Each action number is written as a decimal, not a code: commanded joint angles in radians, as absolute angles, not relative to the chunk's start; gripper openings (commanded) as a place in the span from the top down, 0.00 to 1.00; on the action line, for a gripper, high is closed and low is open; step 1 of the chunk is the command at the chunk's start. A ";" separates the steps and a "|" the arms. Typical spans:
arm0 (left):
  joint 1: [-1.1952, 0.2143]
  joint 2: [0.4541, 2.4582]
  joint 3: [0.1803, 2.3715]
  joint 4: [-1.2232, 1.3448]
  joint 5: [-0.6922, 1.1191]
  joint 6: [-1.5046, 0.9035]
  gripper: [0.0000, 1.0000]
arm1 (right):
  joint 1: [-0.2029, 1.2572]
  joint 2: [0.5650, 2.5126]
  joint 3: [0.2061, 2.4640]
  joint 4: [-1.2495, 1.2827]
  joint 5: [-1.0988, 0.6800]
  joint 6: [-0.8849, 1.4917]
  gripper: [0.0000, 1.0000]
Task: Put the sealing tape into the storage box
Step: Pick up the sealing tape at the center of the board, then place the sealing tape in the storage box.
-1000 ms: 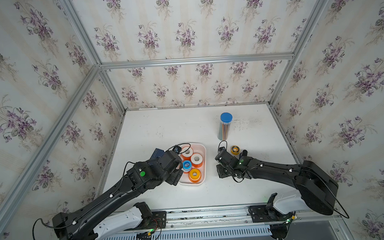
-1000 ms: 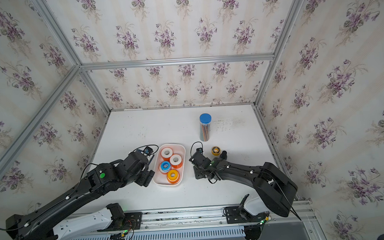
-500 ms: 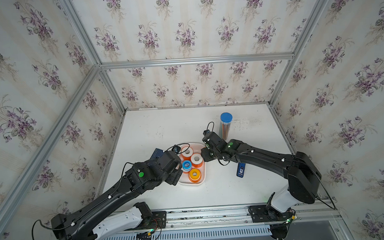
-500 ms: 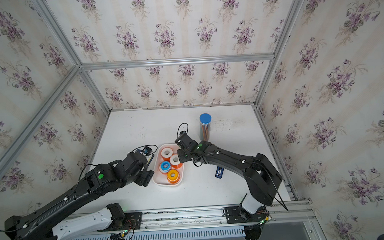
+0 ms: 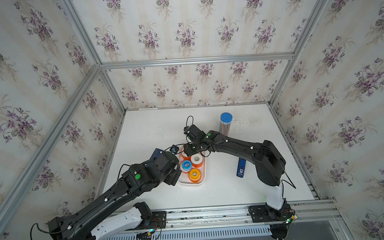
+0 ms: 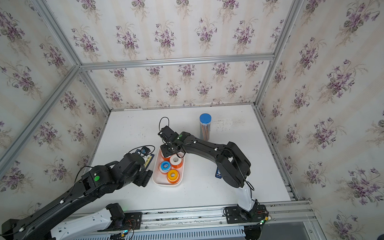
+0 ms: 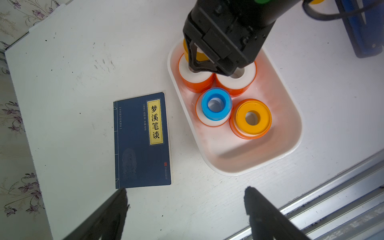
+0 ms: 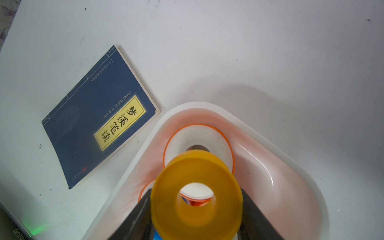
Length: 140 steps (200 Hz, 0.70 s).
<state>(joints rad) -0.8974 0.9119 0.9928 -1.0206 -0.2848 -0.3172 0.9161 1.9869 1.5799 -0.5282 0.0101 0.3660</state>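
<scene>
The yellow roll (image 8: 196, 166) is clamped across its rim by the right gripper (image 8: 196, 216). It hangs over the box (image 7: 239, 151), above the end where two white-faced rolls (image 7: 196, 79) sit side by side, and I cannot tell whether it touches the one beneath. In the box's middle, a blue roll (image 7: 216, 104) and another yellow roll (image 7: 252, 118) each appear stacked on an orange-rimmed one. The held roll looks like a light, stiff plastic spool with smooth, probably slippery sides. Gripping across its outer rim suits it and is unlikely to crush it. Released onto another roll, it could tip or slide off. The left gripper (image 7: 186, 189) hovers beside the box, fingers wide apart and empty.
</scene>
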 commanded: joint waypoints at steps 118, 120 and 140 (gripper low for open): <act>-0.897 0.927 0.989 -1.023 -0.300 -0.323 0.12 | 0.923 2.097 1.677 -0.594 0.018 0.331 0.46; -0.897 0.927 0.989 -1.024 -0.300 -0.323 0.12 | 0.924 2.097 1.678 -0.594 0.018 0.331 0.46; -0.897 0.929 0.989 -1.024 -0.301 -0.323 0.12 | 0.924 2.105 1.680 -0.593 0.019 0.330 0.43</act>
